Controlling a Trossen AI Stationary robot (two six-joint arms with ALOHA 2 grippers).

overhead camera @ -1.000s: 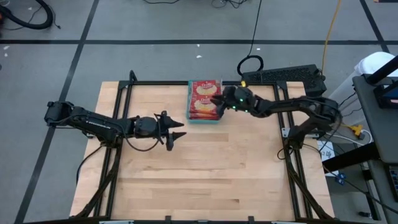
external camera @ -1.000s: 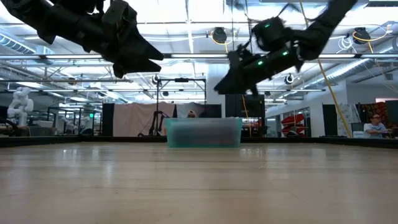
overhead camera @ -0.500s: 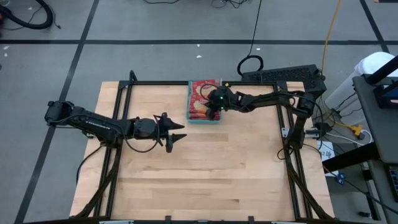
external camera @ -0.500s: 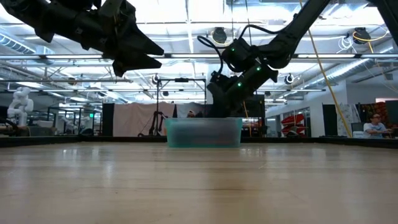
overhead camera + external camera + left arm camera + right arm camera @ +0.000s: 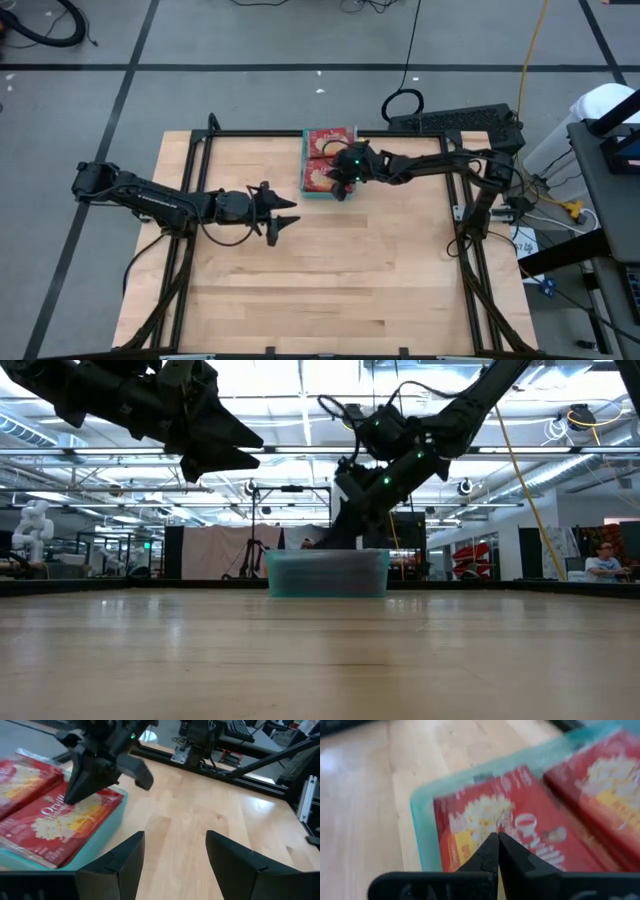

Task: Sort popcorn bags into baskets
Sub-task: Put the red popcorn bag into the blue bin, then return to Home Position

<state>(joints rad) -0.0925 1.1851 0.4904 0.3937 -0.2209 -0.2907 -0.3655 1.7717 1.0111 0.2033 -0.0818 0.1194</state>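
Right pincer (image 5: 336,180), clenched empty, presses on a popcorn bag (image 5: 510,832) in the teal basket (image 5: 304,190) at upper centre; left pincer (image 5: 284,220) waits released over the bench; likely next, withdrawing upward.

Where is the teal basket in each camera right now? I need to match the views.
High view: basket at the table's far edge, centre.
Low view: pale teal box mid-picture, far across the table.
Left wrist view: at left, packets inside.
Right wrist view: rim fills the frame.
Shared landmark: right hand shut over it.
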